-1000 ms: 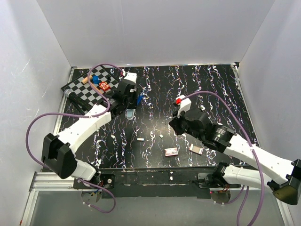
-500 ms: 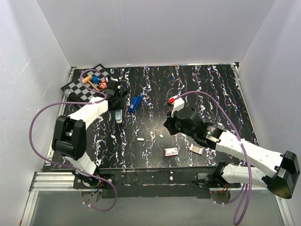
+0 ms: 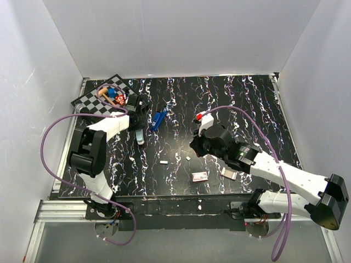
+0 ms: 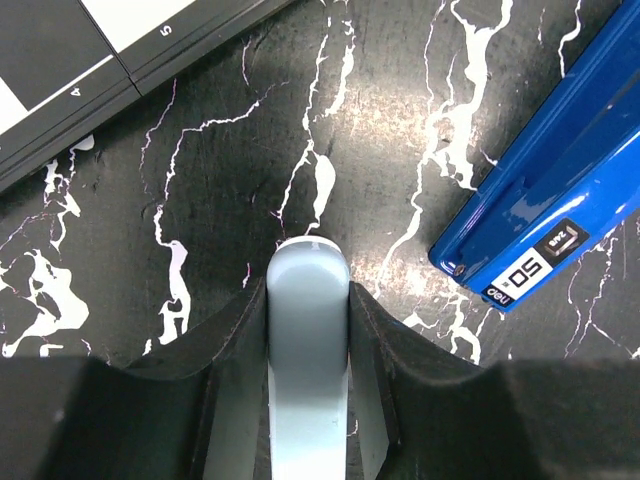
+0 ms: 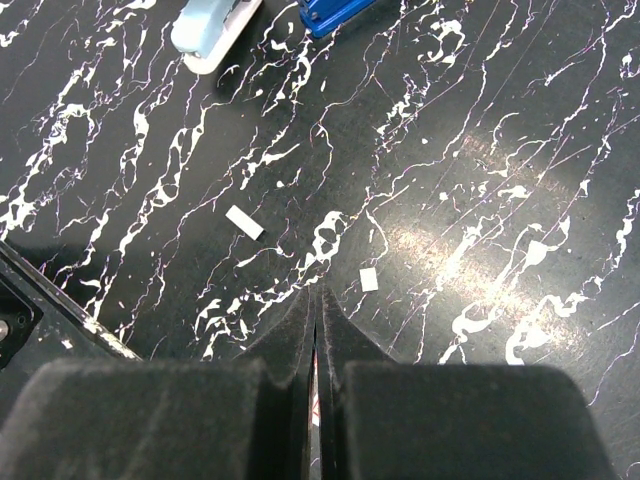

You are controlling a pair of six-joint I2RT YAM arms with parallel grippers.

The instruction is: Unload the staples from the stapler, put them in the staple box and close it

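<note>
The dark blue stapler (image 3: 159,119) lies on the black marbled table, also in the left wrist view (image 4: 560,190) and at the top edge of the right wrist view (image 5: 335,12). My left gripper (image 3: 139,123) is shut on a pale light-blue slender piece (image 4: 308,330), just left of the stapler and apart from it. Loose staples lie mid-table: a short whitish bar (image 3: 163,162) (image 5: 244,222) and a smaller bit (image 3: 188,158) (image 5: 369,279). My right gripper (image 3: 196,147) (image 5: 316,295) is shut and empty above the table, right of the staples.
A checkerboard (image 3: 96,104) with small coloured pieces lies at the far left, its edge in the left wrist view (image 4: 100,60). A red-and-white flat box (image 3: 199,176) and a tan-grey tile (image 3: 229,173) lie near the front edge. White walls enclose the table.
My left gripper has moved left off the stapler with the pale light-blue piece in it, leaving the stapler uncovered on the table. My right gripper has shifted slightly left.
</note>
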